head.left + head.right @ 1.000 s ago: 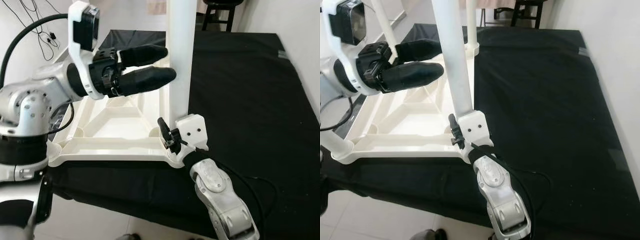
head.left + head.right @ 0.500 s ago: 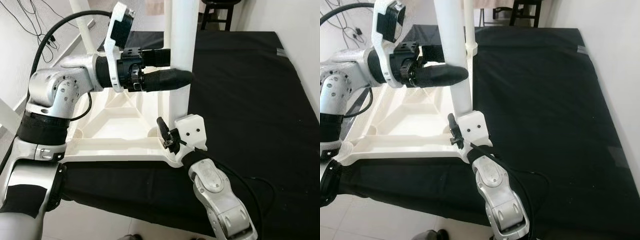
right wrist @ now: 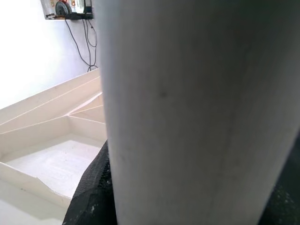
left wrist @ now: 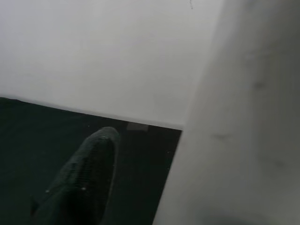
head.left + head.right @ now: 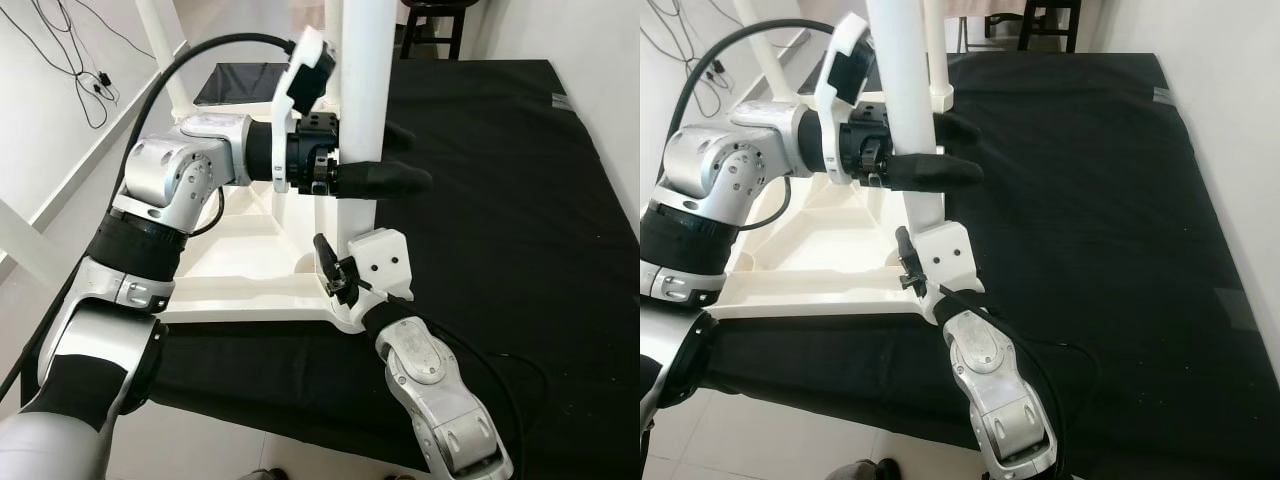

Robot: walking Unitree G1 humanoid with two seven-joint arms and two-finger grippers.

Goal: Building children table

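my left gripper (image 5: 385, 160) straddles the upright white plastic table leg (image 5: 362, 100), fingers spread; closing off-centre risks tilting it from its socket.

my right gripper (image 5: 345, 285) pinches the leg's base.

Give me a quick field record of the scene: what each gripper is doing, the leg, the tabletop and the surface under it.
left gripper: fingers straddling the white table leg, one on each side
right gripper: low on the same leg, near the corner socket
table leg: upright, standing in the near corner of the tabletop
tabletop: white, upside down, ribbed underside up
surface: black cloth
other legs: upright at the far corners
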